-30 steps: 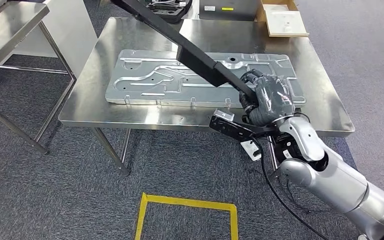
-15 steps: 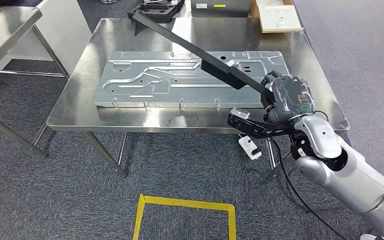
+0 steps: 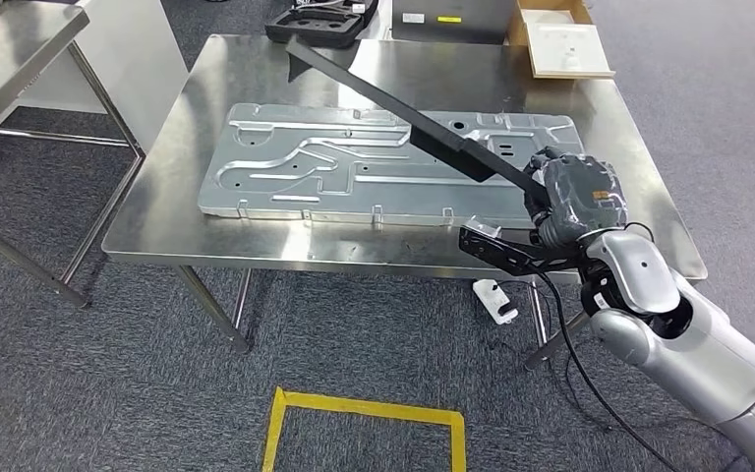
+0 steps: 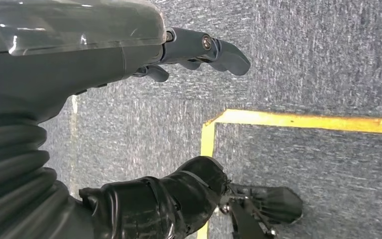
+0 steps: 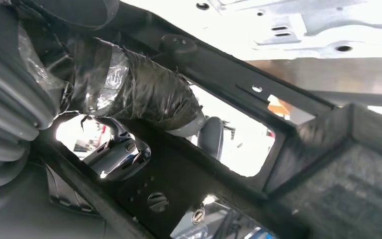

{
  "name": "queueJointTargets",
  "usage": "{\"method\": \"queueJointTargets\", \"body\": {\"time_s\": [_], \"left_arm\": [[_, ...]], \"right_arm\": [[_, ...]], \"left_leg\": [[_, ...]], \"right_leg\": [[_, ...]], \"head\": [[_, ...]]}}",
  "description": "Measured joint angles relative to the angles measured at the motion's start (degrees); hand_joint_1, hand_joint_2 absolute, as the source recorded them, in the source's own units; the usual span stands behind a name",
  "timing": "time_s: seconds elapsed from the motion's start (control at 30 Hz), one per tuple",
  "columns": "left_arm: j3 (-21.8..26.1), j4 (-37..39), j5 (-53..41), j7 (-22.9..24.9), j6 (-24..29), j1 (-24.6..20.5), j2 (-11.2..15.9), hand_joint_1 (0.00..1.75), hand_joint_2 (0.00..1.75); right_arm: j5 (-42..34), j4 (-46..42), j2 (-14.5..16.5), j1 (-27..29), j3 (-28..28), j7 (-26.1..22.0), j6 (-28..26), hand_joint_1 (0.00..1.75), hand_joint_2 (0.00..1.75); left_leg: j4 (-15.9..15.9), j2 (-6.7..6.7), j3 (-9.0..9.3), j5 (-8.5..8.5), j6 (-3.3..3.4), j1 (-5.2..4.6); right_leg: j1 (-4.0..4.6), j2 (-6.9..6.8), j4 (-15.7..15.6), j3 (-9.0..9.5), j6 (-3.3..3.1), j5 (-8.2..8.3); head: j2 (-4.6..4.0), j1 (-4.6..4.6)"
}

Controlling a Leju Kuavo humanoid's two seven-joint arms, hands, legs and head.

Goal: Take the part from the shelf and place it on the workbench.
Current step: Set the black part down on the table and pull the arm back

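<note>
right fingers [image 5: 144, 94]: wrapped in dark tape, closed around the near end of the black part
right hand [image 3: 572, 197]: over the right front corner of the tabletop, gripping the part
left fingers [image 4: 214, 47]: slightly curled and apart, nothing between them
left hand [image 4: 79, 45]: hangs above the grey carpet beside a strip of yellow floor tape [image 4: 298, 120]
black part [image 3: 403, 113]: a long flat bar with cut-outs, slanting from the right hand up and away toward the far left of the tabletop, raised above the metal panel
metal panel [image 3: 334, 167]: large stamped silver sheet lying flat on the tabletop, under the bar
tabletop [image 3: 177, 221]: bare steel, on thin legs
far edge: a black tray [image 3: 319, 20] and an open cardboard box [image 3: 562, 44]
</note>
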Motion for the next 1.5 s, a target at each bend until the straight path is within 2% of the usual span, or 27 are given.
{"method": "queueJointTargets", "body": {"time_s": [0.07, 0.1, 0.17, 0.23, 0.3, 0.37, 0.43, 0.47, 0.5, 0.57, 0.6, 0.63, 0.7, 0.8, 0.87, 0.93, 0.97, 1.0, 1.07, 1.1, 1.13, 1.17, 1.27, 1.33, 1.43, 1.47, 1.5], "left_arm": [[0.0, 0.0, 0.0, 0.1, 0.2, 0.0, 0.0, 0.00, 1.75], [0.0, 0.0, 0.0, 0.2, 0.4, 0.0, 0.0, 0.00, 1.75], [0.0, 0.0, 0.0, 0.3, 0.7, -0.1, 0.0, 0.00, 1.75], [0.0, 0.0, 0.0, 0.4, 0.9, -0.2, -0.1, 0.00, 1.75], [0.0, 0.0, -0.1, 0.3, 0.9, -0.2, -0.1, 0.00, 1.75], [0.0, 0.0, -0.1, 0.3, 1.0, -0.4, -0.1, 0.00, 1.75], [-0.1, 0.0, -0.2, 0.3, 1.0, -0.4, -0.1, 0.00, 1.75], [-0.1, 0.0, -0.2, 0.4, 1.0, -0.2, -0.1, 0.00, 1.75], [-0.1, 0.0, -0.3, 0.4, 1.0, -0.1, -0.1, 0.00, 1.75], [-0.1, 0.0, -0.3, 0.4, 1.1, 0.0, -0.1, 0.00, 1.75], [-0.1, 0.0, -0.3, 0.4, 1.1, 0.0, 0.0, 0.00, 1.75], [-0.1, 0.0, -0.3, 0.4, 1.2, 0.0, 0.0, 0.00, 1.75], [-0.1, 0.0, -0.2, 0.4, 1.3, -0.2, 0.2, 0.00, 1.75], [-0.1, 0.0, -0.1, 0.4, 1.3, -0.3, 0.1, 0.00, 1.75], [-0.1, 0.0, 0.0, 0.5, 1.3, -0.2, 0.1, 0.00, 1.75], [-0.1, 0.0, 0.0, 0.5, 1.3, -0.3, 0.1, 0.00, 1.75], [-0.1, 0.0, 0.0, 0.5, 1.3, -0.3, 0.1, 0.00, 1.75], [-0.2, 0.0, 0.0, 0.5, 1.3, -0.2, 0.1, 0.00, 1.75], [-0.2, 0.0, 0.0, 0.5, 1.2, -0.2, 0.1, 0.00, 1.75], [-0.2, 0.0, 0.0, 0.5, 1.2, -0.2, 0.1, 0.00, 1.75], [-0.2, 0.0, 0.0, 0.6, 1.2, -0.2, 0.1, 0.00, 1.75], [-0.1, 0.0, 0.0, 0.6, 1.3, -0.3, 0.2, 0.00, 1.75], [-0.1, 0.0, 0.0, 0.6, 1.3, -0.3, 0.1, 0.00, 1.75], [-0.1, 0.0, -0.1, 0.6, 1.3, -0.3, 0.0, 0.00, 1.75], [-0.2, 0.0, 0.0, 0.6, 1.3, -0.5, 0.1, 0.00, 1.75], [-0.2, 0.0, 0.0, 0.6, 1.3, -0.4, 0.1, 0.00, 1.75], [-0.2, 0.0, 0.0, 0.6, 1.3, -0.3, 0.0, 0.00, 1.75]], "right_arm": [[0.1, 0.2, 0.0, 0.0, 0.0, 0.0, 0.4, 1.75, 1.75], [0.2, 0.3, 0.0, 0.0, 0.0, -0.1, 0.5, 1.75, 1.75], [0.5, 0.5, 0.1, 0.1, 0.0, -0.2, 0.8, 1.75, 1.75], [1.0, 0.7, 0.1, 0.2, 0.0, -0.2, 1.2, 1.75, 1.75], [1.4, 0.9, 0.1, 0.3, 0.0, -0.2, 1.5, 1.75, 1.75], [1.4, 1.0, 0.2, 0.3, 0.0, -0.2, 1.5, 1.75, 1.75], [1.5, 1.1, 0.3, 0.4, 0.1, -0.3, 1.7, 1.75, 1.75], [1.5, 1.2, 0.3, 0.5, 0.1, -0.3, 1.9, 1.75, 1.75], [1.5, 1.3, 0.3, 0.6, 0.1, -0.3, 2.0, 1.75, 1.75], [1.5, 1.4, 0.3, 0.6, 0.2, -0.3, 2.4, 1.75, 1.75], [1.5, 1.5, 0.4, 0.6, 0.2, -0.3, 2.6, 1.75, 1.75], [1.4, 1.6, 0.4, 0.5, 0.2, -0.3, 2.7, 1.75, 1.75], [1.4, 1.8, 0.5, 0.5, 0.3, -0.3, 3.1, 1.75, 1.75], [1.3, 2.2, 0.6, 0.5, 0.3, -0.2, 3.4, 1.75, 1.75], [1.3, 2.4, 0.6, 0.6, 0.3, -0.2, 3.5, 1.75, 1.75], [1.3, 2.5, 0.6, 0.7, 0.4, -0.2, 3.6, 1.75, 1.75], [1.3, 2.7, 0.6, 0.9, 0.4, -0.2, 3.6, 1.75, 1.75], [1.3, 2.8, 0.6, 1.0, 0.5, -0.2, 3.6, 1.75, 1.75], [1.3, 2.9, 0.6, 1.0, 0.5, -0.2, 3.7, 1.75, 1.75], [1.3, 3.0, 0.6, 1.0, 0.5, -0.2, 3.7, 1.75, 1.75], [1.3, 3.1, 0.6, 0.9, 0.6, -0.2, 3.7, 1.75, 1.75], [1.2, 3.2, 0.7, 0.9, 0.6, -0.2, 3.7, 1.75, 1.75], [1.2, 3.3, 0.7, 1.1, 0.6, -0.2, 3.7, 1.75, 1.75], [1.2, 3.3, 0.7, 1.0, 0.6, -0.1, 3.7, 1.75, 1.75], [1.2, 3.4, 0.8, 1.0, 0.6, -0.1, 3.7, 1.75, 1.75], [1.1, 3.4, 0.8, 1.1, 0.6, -0.1, 3.8, 1.75, 1.75], [1.0, 3.5, 0.8, 1.1, 0.6, 0.0, 3.8, 1.75, 1.75]], "left_leg": [[0.4, -0.11, 0.83, -1.05, -0.43, 0.10], [0.7, -0.16, 1.00, -1.57, -0.81, 0.05], [0.9, -0.21, 0.99, -2.17, -1.51, -0.11], [0.7, -0.16, 1.16, -2.55, -2.09, -0.12], [2.4, -0.04, 0.61, -3.64, -2.66, -0.02], [8.7, 0.03, -2.78, -5.95, -3.07, 0.05], [16.0, 0.04, -7.65, -7.56, -3.19, 0.05], [17.3, 0.03, -9.16, -6.88, -3.08, 0.03], [16.5, 0.03, -9.59, -5.11, -2.85, -0.02], [9.6, 0.00, -7.72, 0.23, -1.87, -0.38], [6.2, -0.01, -6.39, 2.08, -1.28, -0.66], [3.5, 0.00, -5.26, 2.90, -0.81, -0.92], [1.7, -0.01, -4.33, 2.53, -0.38, -1.29], [-0.1, 0.02, -3.00, 2.51, -0.09, -0.85], [-1.0, 0.12, -2.02, 2.42, 0.20, -0.52], [-0.9, 0.13, -1.57, 1.91, 0.42, -0.44], [-0.8, 0.07, -1.30, 1.56, 0.38, -0.39], [-0.6, 0.00, -0.97, 1.13, 0.23, -0.29], [0.2, -0.13, -0.26, -0.03, -0.35, -0.01], [0.7, -0.18, -0.12, -0.67, -0.77, 0.01], [1.2, -0.22, -0.12, -1.19, -1.18, -0.03], [1.5, -0.24, -0.20, -1.53, -1.53, -0.14], [1.6, -0.16, -0.06, -2.12, -2.27, -0.12], [4.1, -0.03, -1.01, -3.64, -2.77, 0.04], [14.8, 0.04, -7.00, -7.58, -3.15, 0.08], [17.4, 0.04, -8.84, -7.82, -3.09, 0.08], [17.8, 0.04, -9.69, -6.88, -2.88, 0.05]], "right_leg": [[-0.27, -0.20, -7.0, 2.43, 0.14, 4.65], [-0.22, -0.24, -10.2, 3.77, 0.02, 5.85], [-0.01, -0.25, -12.7, 4.97, -0.56, 5.78], [0.03, -0.13, -12.9, 5.19, -1.37, 5.41], [-0.06, -0.10, -13.2, 5.71, -2.17, 5.03], [0.00, -0.19, -13.3, 6.38, -2.86, 4.53], [0.25, -0.19, -13.3, 6.99, -3.23, 3.95], [0.40, -0.14, -13.3, 7.39, -3.30, 3.61], [0.56, -0.08, -13.2, 7.88, -3.33, 3.26], [0.83, 0.00, -13.3, 9.01, -3.32, 2.47], [0.99, 0.01, -13.3, 9.42, -3.22, 2.13], [1.01, 0.01, -13.4, 9.63, -3.03, 1.88], [0.93, -0.03, -13.6, 9.68, -2.50, 1.69], [0.88, -0.10, -13.0, 9.54, -1.65, 0.92], [0.69, -0.08, -7.7, 6.79, -1.16, -1.30], [0.31, -0.08, -0.2, 2.14, -0.62, -3.48], [0.05, -0.10, 1.8, 0.52, -0.33, -3.33], [-0.22, -0.12, 1.6, -0.05, -0.04, -2.01], [-0.74, -0.30, -4.8, 1.90, 0.54, 2.80], [-0.77, -0.38, -8.3, 3.42, 0.71, 4.40], [-0.75, -0.44, -10.7, 4.49, 0.49, 5.19], [-0.62, -0.43, -11.7, 4.98, 0.14, 5.10], [-0.40, -0.29, -11.9, 5.22, -1.42, 4.44], [-0.49, -0.30, -12.1, 5.75, -2.24, 4.22], [-0.21, -0.32, -12.2, 6.42, -2.95, 3.71], [-0.05, -0.28, -12.2, 6.61, -3.07, 3.53], [0.12, -0.22, -12.2, 6.84, -3.14, 3.33]], "head": [[0.00, 0.01], [0.00, 0.04], [0.00, -0.01], [0.00, -0.13], [0.00, -0.34], [0.00, -0.56], [0.00, -0.61], [0.00, -0.62], [0.00, -0.62], [0.00, -0.60], [0.00, -0.54], [0.00, -0.53], [0.00, -0.48], [0.00, -0.37], [0.00, -0.16], [0.00, -0.08], [0.00, -0.06], [0.00, -0.07], [0.00, -0.04], [0.00, 0.02], [0.00, 0.08], [0.00, 0.05], [0.00, -0.12], [0.00, -0.33], [0.00, -0.60], [0.00, -0.59], [0.00, -0.59]]}}
